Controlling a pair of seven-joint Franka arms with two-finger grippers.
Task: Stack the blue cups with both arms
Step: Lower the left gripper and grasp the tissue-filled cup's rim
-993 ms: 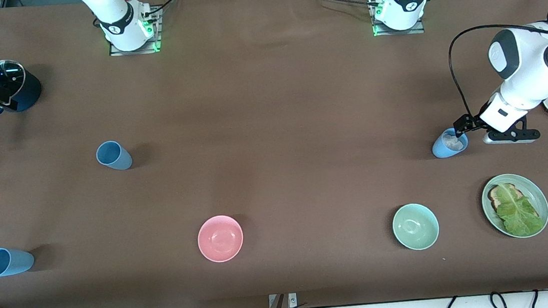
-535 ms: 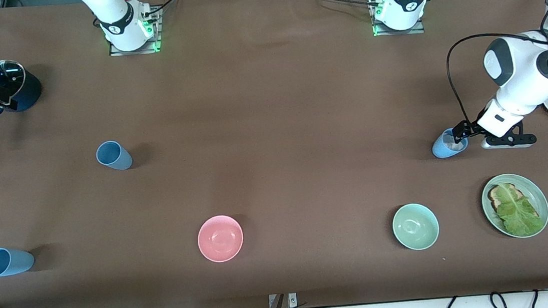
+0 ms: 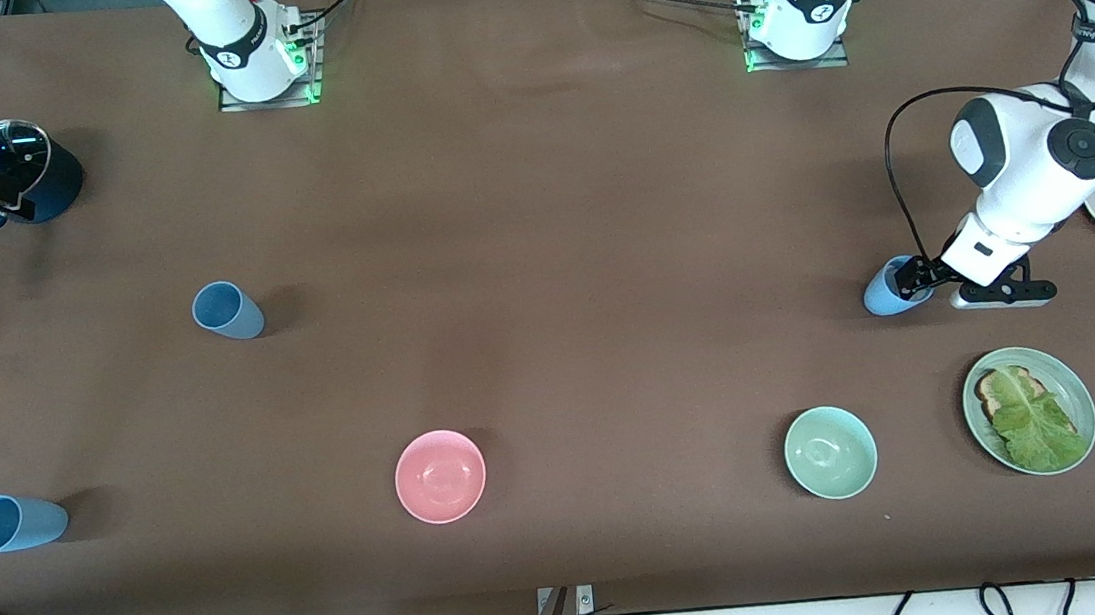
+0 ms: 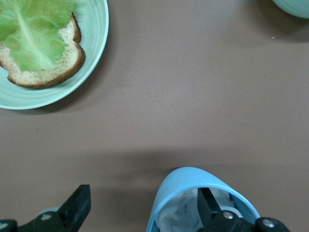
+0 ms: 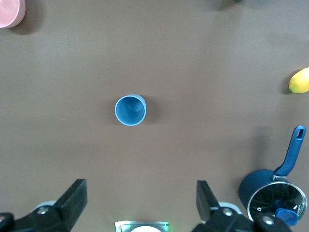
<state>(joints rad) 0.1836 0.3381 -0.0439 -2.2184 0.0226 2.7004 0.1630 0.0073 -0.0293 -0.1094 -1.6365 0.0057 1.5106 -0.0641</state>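
The blue cups stand apart on the counter [image 3: 542, 248]. One cup [image 4: 183, 186] (something white inside) has the left end effector [image 4: 145, 212] straddling its wall, fingers apart, one inside, ready to pinch the rim. The right end effector [image 5: 140, 203], also spread, waits high above another cup [image 5: 130, 109].

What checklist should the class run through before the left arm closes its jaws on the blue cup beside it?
1. Left gripper jaws open: ok.
2. One jaw inside the blue cup, the other outside its wall: ok.
3. Cup empty for stacking: not ok, something pale and crumpled lies inside.
4. Cup upright: ok.
5. Plate with bread and lettuce apart from the cup: ok.
6. Right gripper open, high over the table with another blue cup below it: ok.
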